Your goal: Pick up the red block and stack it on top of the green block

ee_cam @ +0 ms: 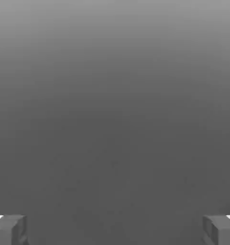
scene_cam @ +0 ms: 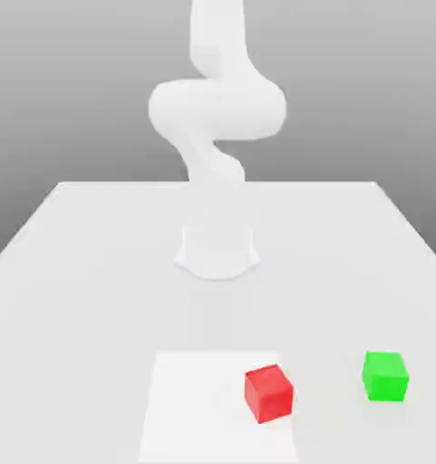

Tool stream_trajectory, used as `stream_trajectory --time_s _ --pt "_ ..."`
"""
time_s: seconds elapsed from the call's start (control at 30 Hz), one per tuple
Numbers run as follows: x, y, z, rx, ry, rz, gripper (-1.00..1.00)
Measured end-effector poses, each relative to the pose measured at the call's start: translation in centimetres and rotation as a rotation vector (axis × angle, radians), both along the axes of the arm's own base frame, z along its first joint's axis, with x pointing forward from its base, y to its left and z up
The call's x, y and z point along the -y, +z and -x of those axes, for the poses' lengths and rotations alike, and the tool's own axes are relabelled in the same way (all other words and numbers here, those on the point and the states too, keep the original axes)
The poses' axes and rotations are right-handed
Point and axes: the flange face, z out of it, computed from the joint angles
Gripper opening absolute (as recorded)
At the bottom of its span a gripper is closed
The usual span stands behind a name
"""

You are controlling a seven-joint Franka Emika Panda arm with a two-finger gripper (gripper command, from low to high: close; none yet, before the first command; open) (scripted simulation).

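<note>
White square patch [scene_cam: 194, 408] on pale tabletop [scene_cam: 67, 344], outside jaws. Red block [scene_cam: 269, 395] outside jaws too, on patch's edge toward exterior view's right, turned askew (one corner toward camera). Green block [scene_cam: 385, 377] also outside jaws, on tabletop, well apart from red block, farther toward exterior view's right. Open tabletop between blocks. White Panda arm [scene_cam: 218, 109] rises from base [scene_cam: 218, 254] behind blocks, bent midway, upper part upright. Gripper [ee_cam: 115, 230] jaws wide, plain grey backdrop [ee_cam: 115, 119] between them.
</note>
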Motion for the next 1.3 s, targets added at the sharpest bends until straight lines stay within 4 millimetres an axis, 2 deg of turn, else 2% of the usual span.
stream_trajectory --time_s 0.07,0.17,0.33,0.47,0.63,0.7,0.77,0.9,0.93,1.13,1.2,1.3 --pt "-0.6 -4.2 -2.5 -0.07 0.031 0.012 0.0" --pt "-1.7 -10.6 -5.3 -0.169 0.075 0.03 0.0" --pt "-3.4 -21.4 -7.7 -0.331 0.15 0.061 0.0" --pt "-4.7 -30.1 -7.6 -0.461 0.212 0.087 0.0" --pt "-6.2 -40.4 -5.2 -0.622 0.294 0.123 0.0" --pt "-6.5 -44.0 -3.8 -0.68 0.322 0.135 0.0" --pt "-6.4 -46.7 -3.4 -0.7 0.328 0.139 0.0" --pt "-6.4 -51.2 -3.1 -0.707 0.331 0.139 0.0" --pt "-6.4 -51.8 -3.1 -0.707 0.331 0.139 -1.0" --pt "-6.4 -52.1 -3.1 -0.707 0.331 0.14 -1.0" --pt "-6.4 -50.9 -3.1 -0.707 0.331 0.14 -1.0" --pt "-6.4 -47.9 -3.2 -0.707 0.331 0.14 -1.0"
